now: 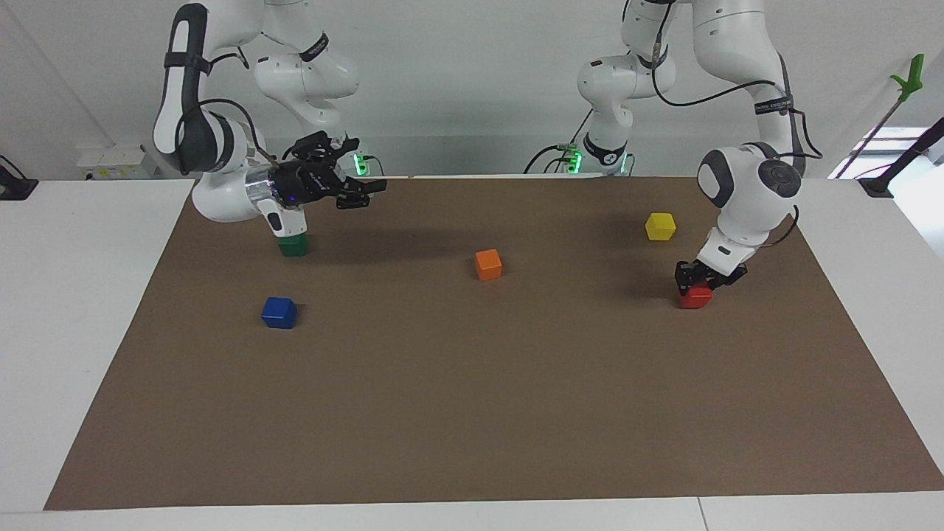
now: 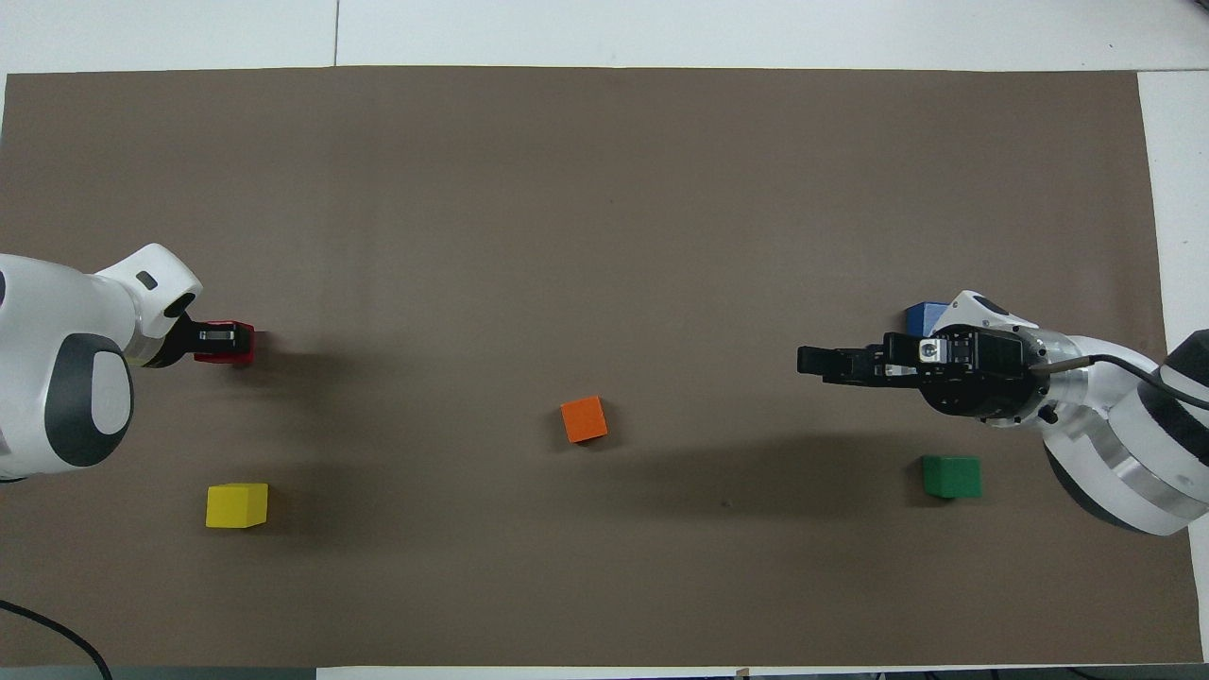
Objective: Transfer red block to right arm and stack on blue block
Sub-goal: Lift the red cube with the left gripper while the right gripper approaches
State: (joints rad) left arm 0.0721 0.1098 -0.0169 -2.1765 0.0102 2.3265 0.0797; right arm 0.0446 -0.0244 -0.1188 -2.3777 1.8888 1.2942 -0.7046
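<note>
The red block [image 1: 695,299] sits on the brown mat [image 1: 472,413] toward the left arm's end. My left gripper [image 1: 700,279] is down over it, fingers closed on its sides; in the overhead view [image 2: 213,341] the gripper covers most of the red block [image 2: 243,344]. The blue block [image 1: 279,312] sits on the mat toward the right arm's end. My right gripper [image 1: 363,195] is open and empty, raised over the mat beside the green block [image 1: 293,245]. In the overhead view the right gripper [image 2: 814,364] points toward the middle and its wrist hides part of the blue block [image 2: 921,314].
An orange block [image 1: 488,264] lies near the middle of the mat. A yellow block [image 1: 660,226] lies nearer to the robots than the red block. The green block [image 2: 952,476] lies nearer to the robots than the blue block. White table surface borders the mat.
</note>
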